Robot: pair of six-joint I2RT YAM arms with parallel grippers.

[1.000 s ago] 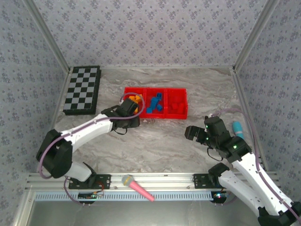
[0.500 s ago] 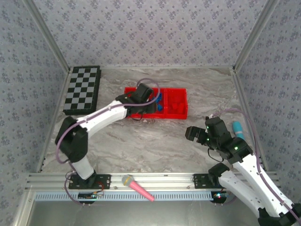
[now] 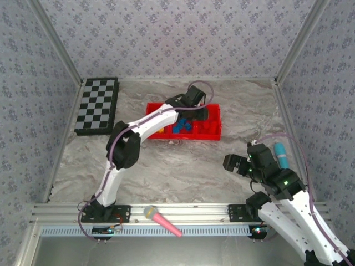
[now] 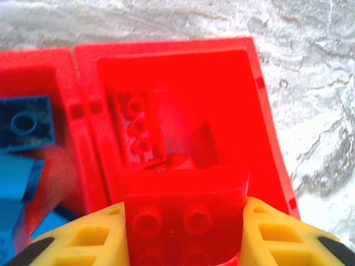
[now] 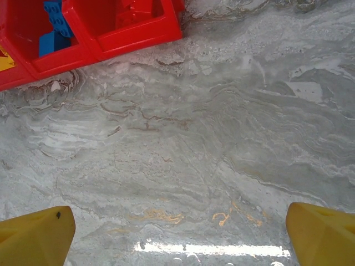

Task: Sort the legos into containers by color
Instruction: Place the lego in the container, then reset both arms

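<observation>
Top external view: left arm reaches far across the desk (image 3: 183,166), its left claw (image 3: 195,111) hanging over the red tray (image 3: 211,137), which sits toward the far edge, approx mid-width. Tray's split into 3 compts side by side. Orange-yellow legos (image 3: 159,130) are in the one nearest the desk's left edge, blue legos (image 3: 181,126) in the middle one, and red legos (image 3: 207,126) in the one nearest the right edge. Left claw's above that right-edge compt.

Left wrist view: left claw (image 4: 186,238) is closed partway on a red brick (image 4: 186,219), yellow fingers (image 4: 83,235) pressed to both its sides, studs facing the cam. Below it more red legos (image 4: 138,130) lie on the compt floor, w/ blue legos (image 4: 25,122) next door past the divider. Can't tell if the held brick touches the tray wall.

Right claw (image 3: 229,163) is near the desk's right edge, well apart from the tray, closer to the near edge. Right wrist view: right claw (image 5: 177,238) has jaws spread wide, nothing btwn them, marbled desk (image 5: 183,138) underneath.

Also around: checkerboard (image 3: 97,105) at the far-left corner, pink mic toy (image 3: 162,220) on the rail at the near edge, teal item (image 3: 281,152) by the right edge, just beside the right arm.
</observation>
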